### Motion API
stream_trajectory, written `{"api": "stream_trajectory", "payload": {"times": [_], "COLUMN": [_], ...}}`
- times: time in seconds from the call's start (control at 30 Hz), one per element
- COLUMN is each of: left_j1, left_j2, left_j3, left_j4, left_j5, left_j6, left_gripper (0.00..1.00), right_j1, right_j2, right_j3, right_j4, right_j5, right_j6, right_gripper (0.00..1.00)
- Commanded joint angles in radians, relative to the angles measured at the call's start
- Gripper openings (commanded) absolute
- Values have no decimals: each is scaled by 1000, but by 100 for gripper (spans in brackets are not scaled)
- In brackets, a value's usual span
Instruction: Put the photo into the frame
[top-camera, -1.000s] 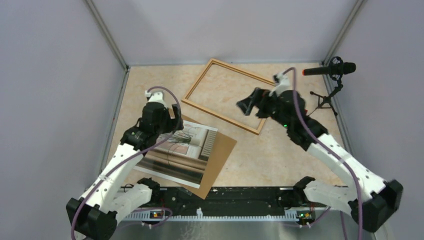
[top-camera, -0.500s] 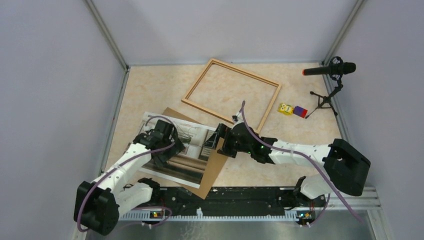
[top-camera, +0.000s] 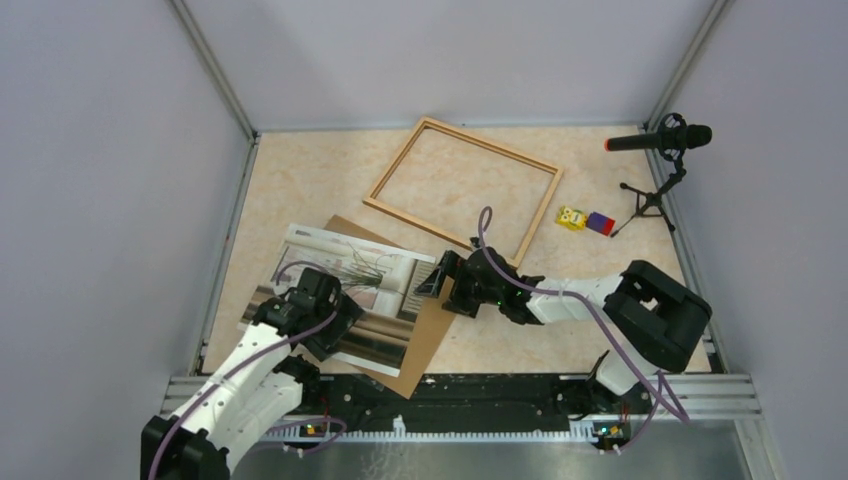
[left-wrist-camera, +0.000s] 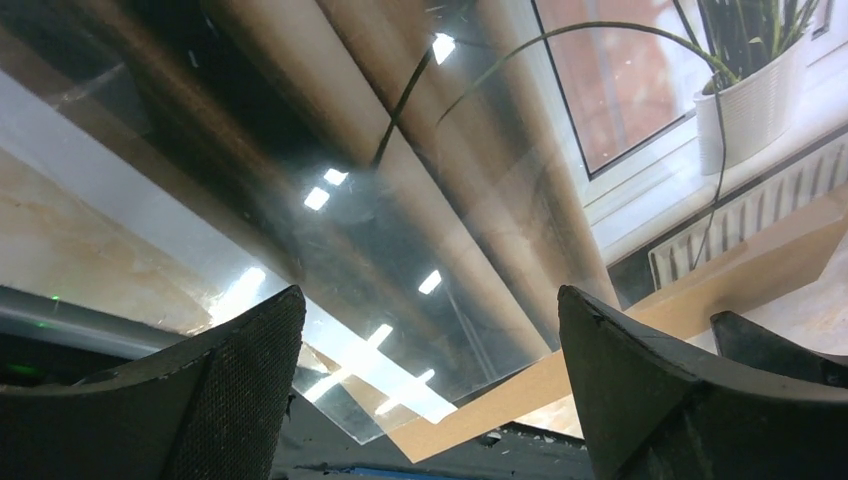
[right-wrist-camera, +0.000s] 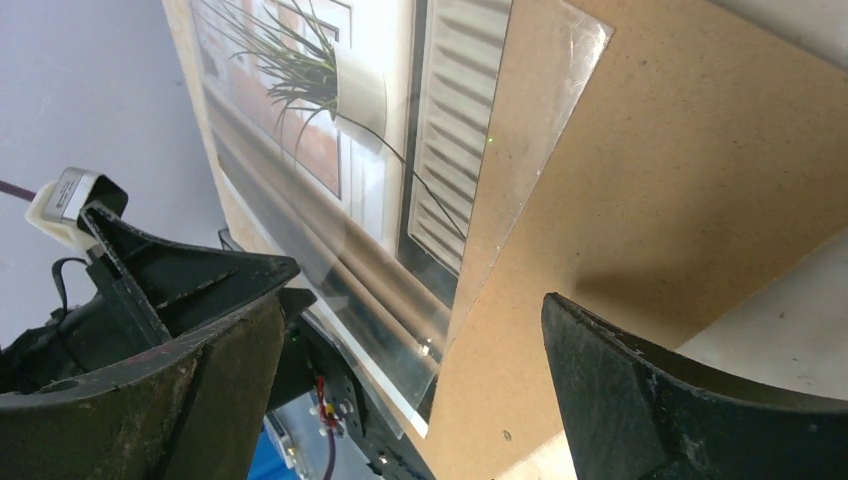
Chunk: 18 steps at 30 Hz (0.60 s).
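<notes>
Both pairs of jaws stand wide open and hold nothing. The left jaws, their dark fingers (left-wrist-camera: 240, 390) spread far apart, hang close over the near part of the print. The right jaws, fingers (right-wrist-camera: 680, 400) equally spread, hang low over the board at the print's right edge and face the left jaws across it.

Under both lies the beige marbled tabletop (top-camera: 320, 180). Beyond the right jaws, apart from them and farther still from the left jaws, the thin rectangular frame of light orange-brown wood (top-camera: 490, 145) lies flat with nothing inside it. Directly below the right jaws is a flat brown backing board (top-camera: 440, 310). On it, between the two pairs of jaws, lies the large white-bordered photo of thin dark grass blades over beige and brown bands (top-camera: 385, 300), picture side up. A clear glossy sheet (right-wrist-camera: 560, 60) covers it, one corner reaching onto the board. Far right of the right jaws stand a black microphone on a small stand (top-camera: 660, 138) and a little yellow toy (top-camera: 571, 218).
</notes>
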Motion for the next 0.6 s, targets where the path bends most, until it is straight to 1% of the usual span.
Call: {"api": "stream_trajectory", "payload": {"times": [0.0, 0.13, 0.27, 0.43, 0.57], "left_j1": [-1, -1, -3, -5, -14], "left_j2": [53, 133, 210, 308, 389], "left_j3": [-37, -56, -75, -83, -73], "left_j4": [137, 237, 326, 438, 505], "left_j5": [31, 86, 132, 169, 175], "left_j6": [35, 42, 40, 35, 41], "left_gripper": [99, 99, 99, 99, 99], "right_j1": [-8, -34, -91, -170, -195], "right_j2": [30, 45, 78, 150, 206], "right_j3": [12, 17, 24, 74, 149], "right_j4": [74, 56, 55, 63, 23], "right_j5": [-32, -32, -32, -32, -32], "right_j6": [-1, -1, -1, -1, -1], "right_gripper": [97, 97, 97, 97, 97]}}
